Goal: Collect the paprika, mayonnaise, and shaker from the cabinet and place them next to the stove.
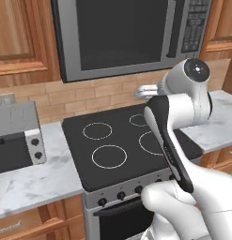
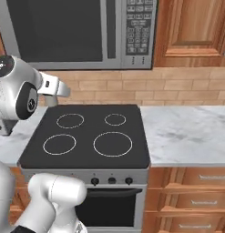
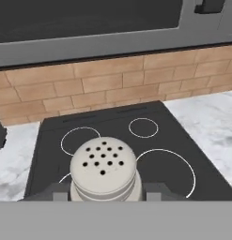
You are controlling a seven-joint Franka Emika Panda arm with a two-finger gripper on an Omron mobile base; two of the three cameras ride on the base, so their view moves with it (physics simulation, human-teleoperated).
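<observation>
The gripper [image 3: 104, 193] is pinching the shaker [image 3: 104, 166], cap facing the hand cam. Below it sits the stove [image 3: 183, 140], with marble counter [image 3: 209, 115] alongside.

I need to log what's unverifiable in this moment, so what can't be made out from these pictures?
- Shaker: its lower body is cut off at the bottom of the hand view.
- Hand: just the fingertips show beside the shaker; whether they press it can't be told.
- Stove: its right back corner is hidden by the arm in the left base view.
- Microwave: keypad labels too small to read.
</observation>
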